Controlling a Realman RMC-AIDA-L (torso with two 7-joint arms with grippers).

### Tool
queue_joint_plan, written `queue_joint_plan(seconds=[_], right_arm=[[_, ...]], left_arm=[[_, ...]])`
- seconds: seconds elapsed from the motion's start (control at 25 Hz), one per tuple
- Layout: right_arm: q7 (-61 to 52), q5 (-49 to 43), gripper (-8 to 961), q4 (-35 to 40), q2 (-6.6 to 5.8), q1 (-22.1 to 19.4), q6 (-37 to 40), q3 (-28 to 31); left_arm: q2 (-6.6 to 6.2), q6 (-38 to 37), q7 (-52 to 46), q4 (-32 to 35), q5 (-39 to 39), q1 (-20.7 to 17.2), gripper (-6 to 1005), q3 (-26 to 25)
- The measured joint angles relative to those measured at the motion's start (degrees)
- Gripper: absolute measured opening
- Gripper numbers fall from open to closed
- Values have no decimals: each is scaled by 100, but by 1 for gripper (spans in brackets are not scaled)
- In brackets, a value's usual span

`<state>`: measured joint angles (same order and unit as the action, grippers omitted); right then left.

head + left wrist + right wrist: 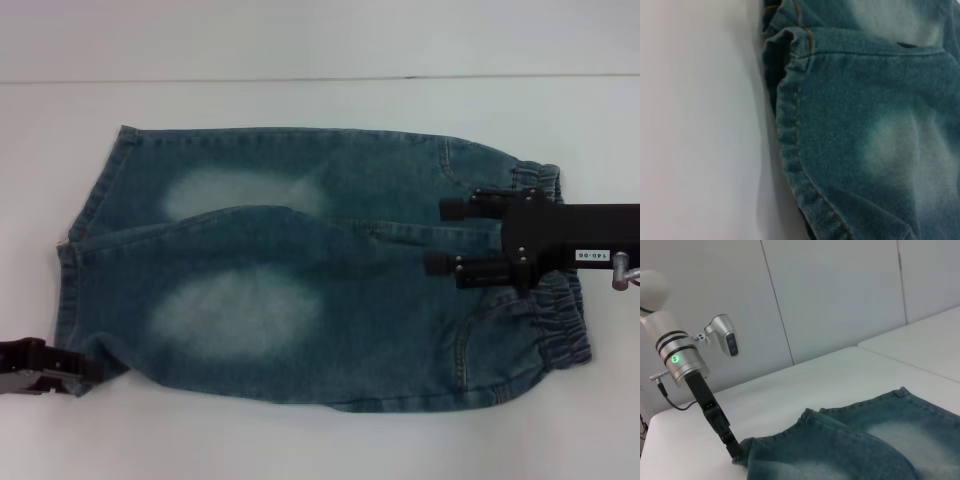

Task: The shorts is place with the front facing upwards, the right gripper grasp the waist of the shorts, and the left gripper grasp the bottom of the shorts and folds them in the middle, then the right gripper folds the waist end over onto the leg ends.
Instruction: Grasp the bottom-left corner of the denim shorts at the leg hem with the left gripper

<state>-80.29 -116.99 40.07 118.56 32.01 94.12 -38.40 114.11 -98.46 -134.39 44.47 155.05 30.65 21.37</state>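
Observation:
Blue denim shorts [300, 270] lie flat on the white table, waistband [565, 310] to the right and leg hems [68, 290] to the left. My right gripper [442, 238] is open above the denim just inside the waist, with only fabric showing between its fingers. At the near left corner, my left gripper [85, 368] touches the near leg's hem. The right wrist view shows that left gripper [734, 452] with its tip at the hem corner of the shorts [865, 445]. The left wrist view shows the stitched hem [790, 150].
The white table [320, 440] runs all around the shorts, with a seam line [300, 78] across the far side. In the right wrist view, pale wall panels [840, 295] stand behind the table and the left arm's silver wrist [682, 360] rises above the hem.

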Motion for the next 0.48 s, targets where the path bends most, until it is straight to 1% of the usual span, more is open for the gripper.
queue_joint_plan(seconds=[0.44,0.48], right_arm=[[-3,0,866,-65,-9,20,-41,0],[-6,0,866,-66,-9,18,-43,1]], left_arm=[[29,28,25,1,-32,14,298,47],[31,30,38,-5,-34,17,223,47]])
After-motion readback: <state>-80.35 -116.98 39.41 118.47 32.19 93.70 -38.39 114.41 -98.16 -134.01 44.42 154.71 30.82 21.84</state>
